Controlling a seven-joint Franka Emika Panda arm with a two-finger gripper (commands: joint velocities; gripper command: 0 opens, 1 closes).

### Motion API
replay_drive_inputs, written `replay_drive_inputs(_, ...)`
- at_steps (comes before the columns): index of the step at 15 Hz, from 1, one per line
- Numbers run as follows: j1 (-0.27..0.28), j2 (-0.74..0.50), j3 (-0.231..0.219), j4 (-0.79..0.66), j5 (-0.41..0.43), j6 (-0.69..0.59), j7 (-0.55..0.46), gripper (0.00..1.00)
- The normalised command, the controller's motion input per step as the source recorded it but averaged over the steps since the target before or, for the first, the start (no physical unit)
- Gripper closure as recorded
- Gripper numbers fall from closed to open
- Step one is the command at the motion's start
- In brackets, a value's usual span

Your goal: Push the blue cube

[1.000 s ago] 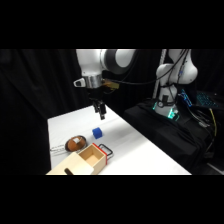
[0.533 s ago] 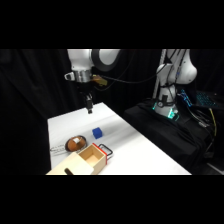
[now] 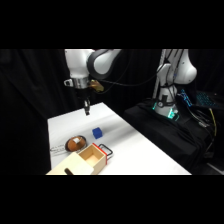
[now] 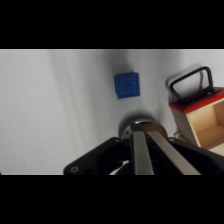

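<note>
Gripper [image 3: 86, 108] hangs above the bench's [image 3: 145, 150] far edge, fingers pressed together, empty. Blue cube [image 4: 127, 85] sits mid-bench, just beyond the wooden box [image 3: 85, 161]. Looks light, rigid, likely to slide easily; meet a flat side low, dead centre.

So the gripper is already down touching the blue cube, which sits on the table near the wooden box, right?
Not quite. The gripper is not touching the blue cube: the side view shows it hanging above the table, up and away from the cube, with clear space between them. The rest holds: the cube sits on the table near the wooden box.
</note>
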Motion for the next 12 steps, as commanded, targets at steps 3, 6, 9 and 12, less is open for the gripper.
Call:
replay_drive_inputs(3,-0.070,0.15,0.032,0.01,0.091,0.21,-0.03,0.94)
replay_drive_inputs(6,-0.063,0.09,0.054,-0.06,0.097,0.23,-0.04,0.94)
replay_drive_inputs(9,-0.087,0.10,0.081,-0.11,0.133,0.28,-0.08,0.95)
replay_drive_inputs(12,-0.106,0.10,0.097,-0.11,0.144,0.27,-0.11,0.95)
